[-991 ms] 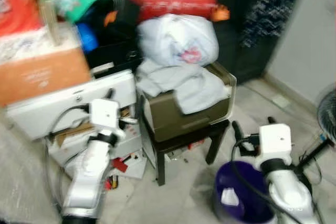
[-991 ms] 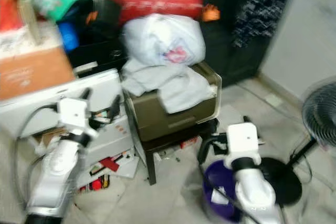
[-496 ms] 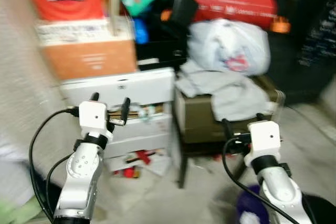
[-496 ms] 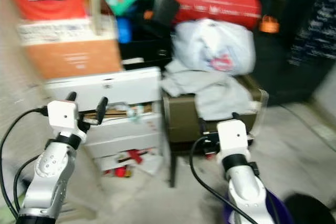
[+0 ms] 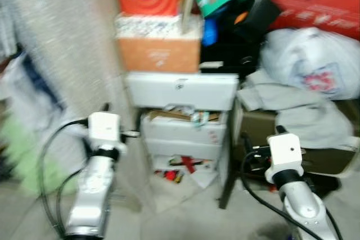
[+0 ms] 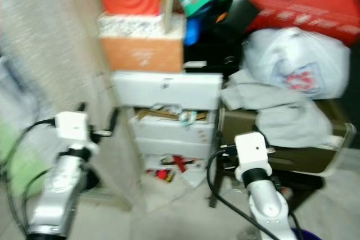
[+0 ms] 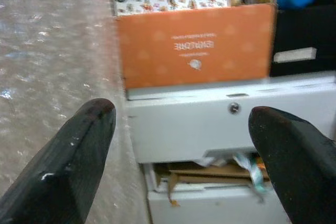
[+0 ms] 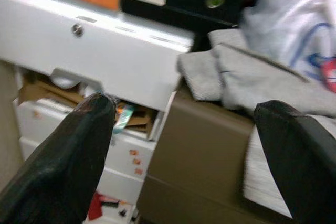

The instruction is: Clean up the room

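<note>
Both arms are raised in front of a messy pile of things, and the head pictures are blurred. The left end effector [image 7: 178, 156] is released, its fingers spread wide and grasping nothing; it faces a white drawer unit [image 5: 183, 91] whose drawers stand partly pulled out with papers inside. An orange box [image 7: 197, 43] sits on top of this unit. The right end effector [image 8: 191, 161] is also released and empty. It faces a brown box [image 8: 194, 166] just beside the drawers, with grey cloth [image 8: 262, 80] and a white plastic bag [image 5: 312, 63] lying on it. Small red items [image 5: 180, 167] lie on the floor under the drawers.
</note>
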Controlling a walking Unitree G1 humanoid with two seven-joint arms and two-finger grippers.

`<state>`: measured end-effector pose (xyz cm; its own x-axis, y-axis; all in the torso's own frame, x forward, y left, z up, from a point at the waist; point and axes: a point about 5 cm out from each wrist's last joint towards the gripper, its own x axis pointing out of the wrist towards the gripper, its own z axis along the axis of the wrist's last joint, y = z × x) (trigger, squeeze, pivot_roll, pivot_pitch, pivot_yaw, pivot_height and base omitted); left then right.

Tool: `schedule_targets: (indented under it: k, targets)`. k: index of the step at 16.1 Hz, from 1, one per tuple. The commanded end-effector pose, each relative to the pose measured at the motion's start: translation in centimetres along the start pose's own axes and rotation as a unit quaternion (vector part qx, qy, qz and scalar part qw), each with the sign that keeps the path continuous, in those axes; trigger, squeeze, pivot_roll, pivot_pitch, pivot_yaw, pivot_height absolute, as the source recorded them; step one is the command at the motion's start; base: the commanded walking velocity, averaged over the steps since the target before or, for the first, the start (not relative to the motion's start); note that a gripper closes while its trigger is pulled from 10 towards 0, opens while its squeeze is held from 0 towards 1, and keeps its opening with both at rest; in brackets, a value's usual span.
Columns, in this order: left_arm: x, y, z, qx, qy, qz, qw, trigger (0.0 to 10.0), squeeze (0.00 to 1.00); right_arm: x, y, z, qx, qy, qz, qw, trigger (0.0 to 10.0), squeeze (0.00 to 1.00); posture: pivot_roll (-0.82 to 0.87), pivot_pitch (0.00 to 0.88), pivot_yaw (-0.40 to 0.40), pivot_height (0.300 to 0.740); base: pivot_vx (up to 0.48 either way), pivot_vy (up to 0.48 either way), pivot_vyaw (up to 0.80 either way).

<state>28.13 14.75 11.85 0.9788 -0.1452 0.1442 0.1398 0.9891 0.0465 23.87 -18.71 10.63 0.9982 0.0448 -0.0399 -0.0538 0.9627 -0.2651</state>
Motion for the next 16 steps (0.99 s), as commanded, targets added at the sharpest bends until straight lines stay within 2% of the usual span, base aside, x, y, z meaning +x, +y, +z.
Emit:
schedule_targets:
  k: [1,12,16]
  targets:
    - [0.14,0.72,0.23,0.012,-0.005,0.008,1.000,10.0,0.00,0.20,0.02,0.32,0.000,-0.009,-0.001,1.000,10.0,0.00,-0.10,0.000,-0.001,0.740,0.000,0.000,0.80]
    - [0.19,1.16,0.10,0.030,0.001,0.014,0.999,10.0,0.00,0.31,0.02,-0.06,-0.002,-0.006,-0.003,1.000,10.0,0.00,-0.10,0.000,-0.002,0.740,0.000,0.000,0.80]
    - [0.24,0.94,-0.02,0.023,0.006,0.009,1.000,10.0,0.00,0.37,-0.13,-0.05,-0.004,-0.006,-0.001,1.000,10.0,0.00,-0.11,0.000,-0.009,0.740,0.000,0.000,0.14]
